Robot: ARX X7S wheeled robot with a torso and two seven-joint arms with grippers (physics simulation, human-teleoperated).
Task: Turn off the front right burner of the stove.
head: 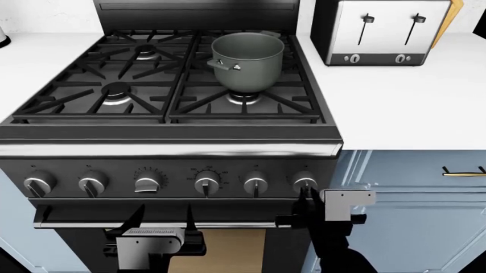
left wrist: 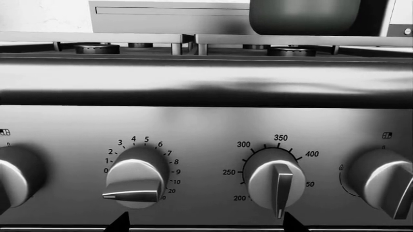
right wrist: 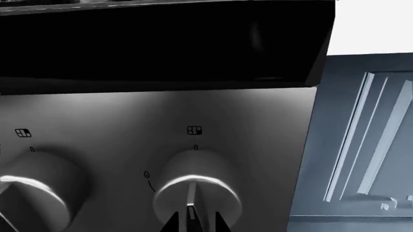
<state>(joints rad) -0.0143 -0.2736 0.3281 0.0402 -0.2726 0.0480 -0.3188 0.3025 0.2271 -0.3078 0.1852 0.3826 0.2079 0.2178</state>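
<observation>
Nearest the head camera, at seven o'clock, the left gripper [head: 163,219] hangs below the timer knob [head: 148,183], fingers spread and empty, seemingly parked. At five o'clock the right gripper [head: 306,196] reaches straight in, its fingers set narrowly either side of the rightmost knob's [head: 304,181] ridge; whether they press it I cannot tell. That knob likely governs the front right burner [head: 243,98] on the stove [head: 174,149], at twelve o'clock beneath the grey pot [head: 247,61].

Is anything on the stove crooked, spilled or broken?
Nothing stands out. The grey pot stands upright on the stove, nothing is spilled, and the right pincer is at the rightmost knob.
</observation>
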